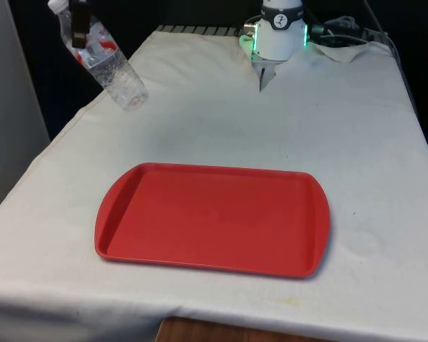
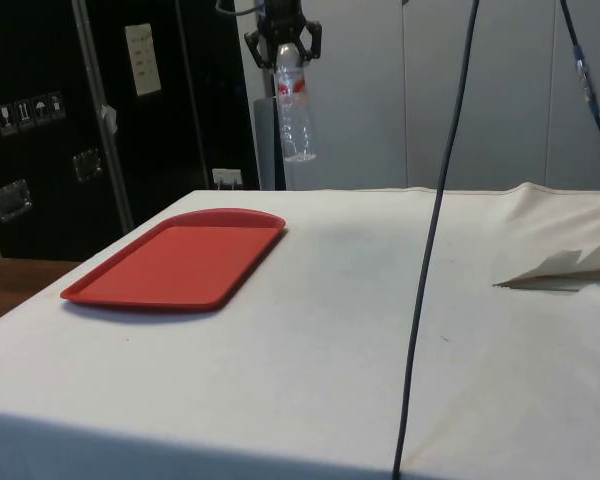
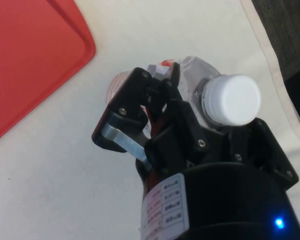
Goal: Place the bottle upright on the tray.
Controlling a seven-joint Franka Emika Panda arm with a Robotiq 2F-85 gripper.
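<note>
Fingers: clamped on the neck of the bottle (image 1: pixel 103 63), just under its white cap (image 3: pixel 234 99).
Gripper: the gripper (image 2: pixel 283 32) hangs high above the table (image 2: pixel 380 290), pointing down; in the front view it (image 1: pixel 79 25) sits at the upper left.
Bottle: clear plastic with a red label, held in the air, cap up; it hangs straight in the side view and leans base-right in the front view.
Tray: the red tray (image 1: pixel 212 219) lies flat on the white cloth (image 1: pixel 285 128), near the table's front edge, well apart from the bottle.
Obstacles: a black cable (image 2: pixel 435 230) hangs down across the side view.
Room: bare cloth lies all around the tray.
</note>
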